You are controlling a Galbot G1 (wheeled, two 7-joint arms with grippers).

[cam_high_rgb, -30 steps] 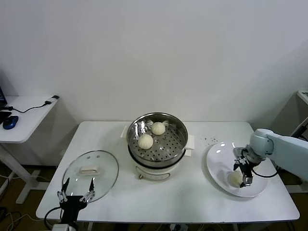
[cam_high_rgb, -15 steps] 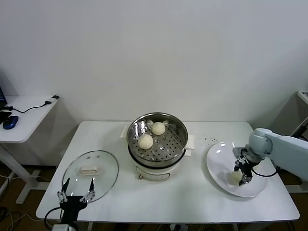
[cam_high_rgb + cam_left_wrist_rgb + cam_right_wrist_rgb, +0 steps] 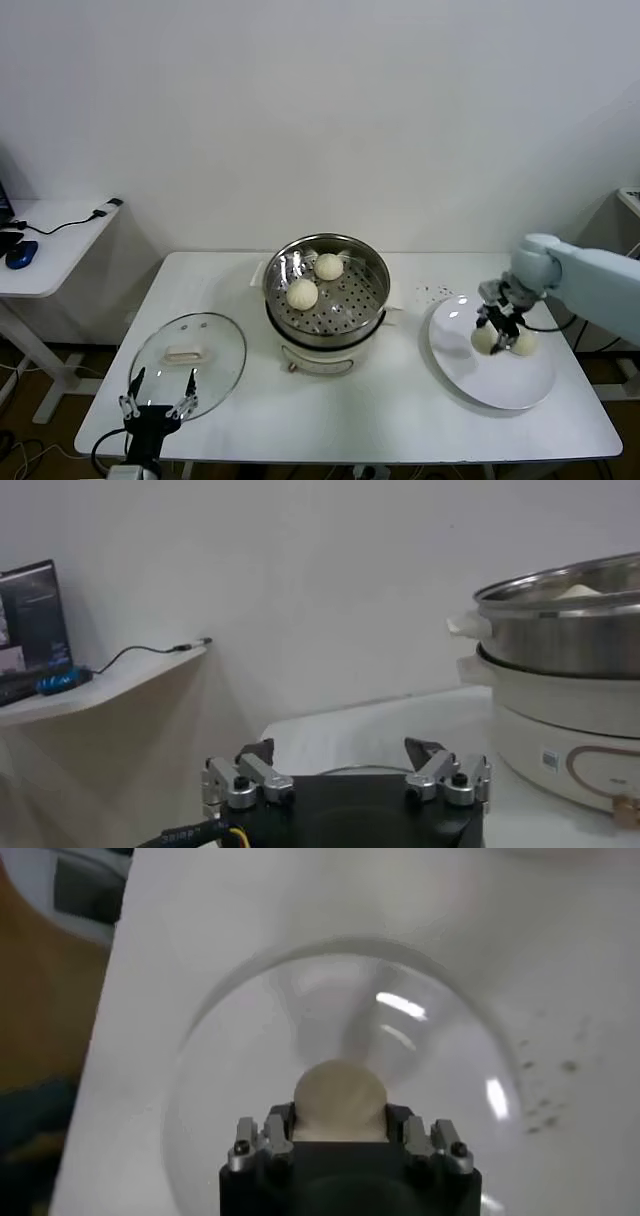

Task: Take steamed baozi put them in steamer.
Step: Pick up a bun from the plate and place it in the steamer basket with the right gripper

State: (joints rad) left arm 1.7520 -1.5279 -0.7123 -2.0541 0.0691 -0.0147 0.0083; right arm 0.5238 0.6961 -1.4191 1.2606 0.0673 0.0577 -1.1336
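1. Left gripper [image 3: 156,407] parked raised at table [image 3: 350,420] front edge, jaws wide, near glass lid [image 3: 188,351].
2. Steamer [image 3: 326,290] mid-table, two baozi [image 3: 302,293] inside.
3. Right gripper [image 3: 499,331] over plate [image 3: 500,385], jaws clamping a bun [image 3: 339,1100]; another bun [image 3: 523,344] just beside it.

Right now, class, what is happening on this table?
The right end effector is shut on a bun and holds it just above the white plate, where another bun lies beside it. Two buns already sit on the perforated tray of the steel steamer at the table's middle. The glass lid lies off to the left, and the left end effector waits open near it.
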